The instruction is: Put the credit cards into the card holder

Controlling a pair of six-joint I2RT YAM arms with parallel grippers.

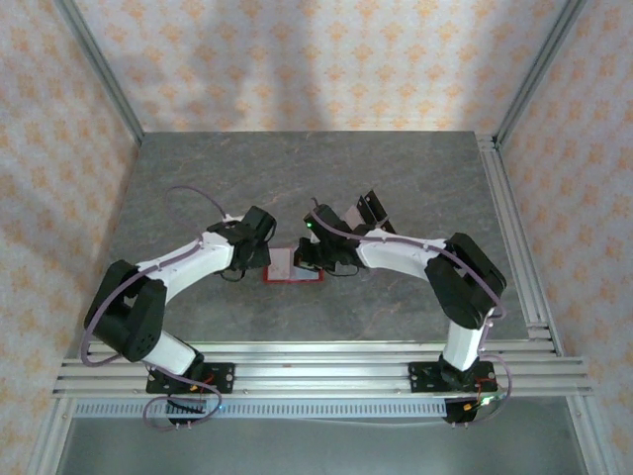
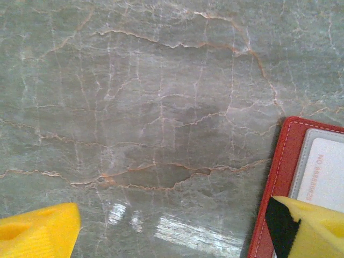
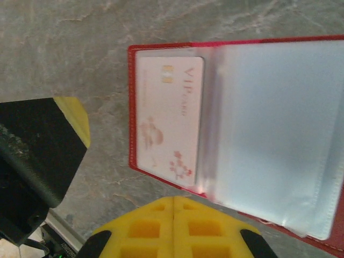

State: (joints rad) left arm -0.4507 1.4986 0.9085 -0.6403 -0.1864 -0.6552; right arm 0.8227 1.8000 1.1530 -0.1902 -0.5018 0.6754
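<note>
The red card holder lies open on the table between both grippers. In the right wrist view the card holder shows a pale credit card with pink flowers tucked in its left pocket, with clear sleeves beside it. My right gripper is shut at the holder's near edge, and nothing shows between its fingers. My left gripper is open. Its right finger hangs over the holder's red border and a pocketed card. Its left finger hangs over bare table.
Small dark flat pieces lie just behind the right arm, too small to identify. A black and yellow part of the other arm stands left of the holder. Aluminium rails run along the table's right and near edges.
</note>
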